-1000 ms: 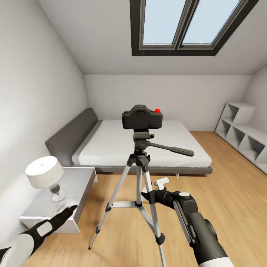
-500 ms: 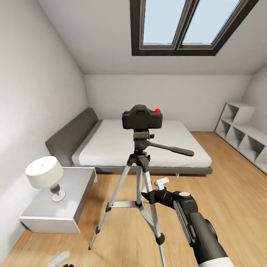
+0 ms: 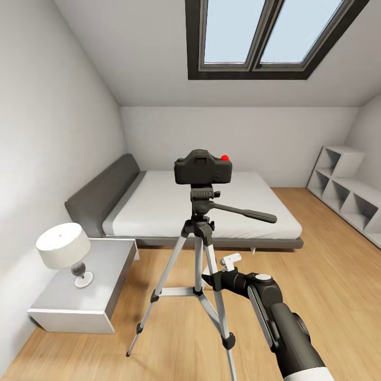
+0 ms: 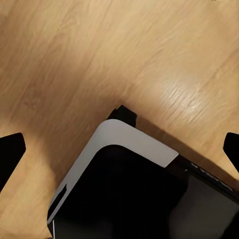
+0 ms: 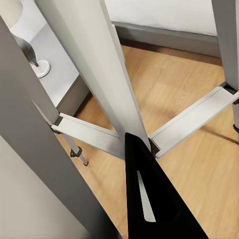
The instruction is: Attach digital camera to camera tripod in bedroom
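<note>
Right gripper (image 3: 221,270) — reaching in beside the camera tripod (image 3: 197,248)'s near leg, one dark finger (image 5: 149,199) showing; whether its claw is open or closed cannot be told. Left gripper (image 4: 119,149) — hanging over the wood floor (image 4: 99,50), fingertips spread wide, holding nothing. Digital camera (image 3: 203,168) — sitting upright on the tripod head. Bed (image 3: 201,203) and skylight (image 3: 264,37) lying beyond.
</note>
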Motion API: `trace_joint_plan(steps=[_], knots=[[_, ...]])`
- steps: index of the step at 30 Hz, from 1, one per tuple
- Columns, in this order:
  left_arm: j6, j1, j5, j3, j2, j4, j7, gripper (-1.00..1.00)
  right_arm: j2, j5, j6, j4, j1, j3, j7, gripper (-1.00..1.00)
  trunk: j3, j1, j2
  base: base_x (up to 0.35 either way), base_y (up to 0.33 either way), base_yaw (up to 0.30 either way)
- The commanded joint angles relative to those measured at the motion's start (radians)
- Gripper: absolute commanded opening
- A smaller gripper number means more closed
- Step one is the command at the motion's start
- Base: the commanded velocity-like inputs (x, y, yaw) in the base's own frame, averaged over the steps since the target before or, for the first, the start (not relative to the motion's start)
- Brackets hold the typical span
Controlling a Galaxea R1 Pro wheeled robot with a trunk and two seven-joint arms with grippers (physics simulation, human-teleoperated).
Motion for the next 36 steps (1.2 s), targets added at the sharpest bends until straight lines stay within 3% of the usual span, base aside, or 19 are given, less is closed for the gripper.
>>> trace_joint_plan(steps=[1, 9, 10, 29, 32, 36], knots=[[0.001, 0.0, -0.001, 0.008, 0.0, 0.0, 0.003, 1.0, 0.0, 0.016, 0.009, 0.012, 0.0, -0.001, 0.009, -1.0, -0.001, 0.0, -0.001, 0.0, 0.0, 0.0], [-0.004, 0.001, 0.001, 0.008, 0.0, 0.0, 0.005, 1.0, 0.001, 0.017, 0.005, 0.013, 0.0, -0.001, 0.007, -1.0, -0.001, 0.0, -0.001, 0.0, 0.0, 0.0], [-0.002, 0.001, 0.002, 0.008, -0.001, 0.0, 0.005, 1.0, 0.001, 0.016, 0.006, 0.013, 0.0, -0.001, 0.007, 1.0, -0.001, 0.0, -0.001, 0.0, 0.0, 0.0], [-0.005, 0.001, 0.003, 0.008, -0.003, 0.001, 0.005, 1.0, 0.0, 0.022, 0.011, 0.012, 0.0, -0.004, 0.01, 1.0, -0.001, 0.0, -0.001, -0.002, 0.0, 0.0], [-0.006, 0.001, 0.003, 0.008, -0.005, 0.001, 0.005, 1.0, -0.01, 0.02, 0.012, 0.006, 0.0, -0.003, 0.012, 1.0, -0.001, 0.0, -0.001, -0.151, 0.0, 0.0], [-0.005, 0.001, 0.003, 0.008, -0.01, 0.001, 0.005, 1.0, -0.041, 0.01, 0.013, -0.017, 0.0, -0.002, 0.04, 1.0, -0.001, 0.0, -0.001, -0.262, 0.0, 0.0]])
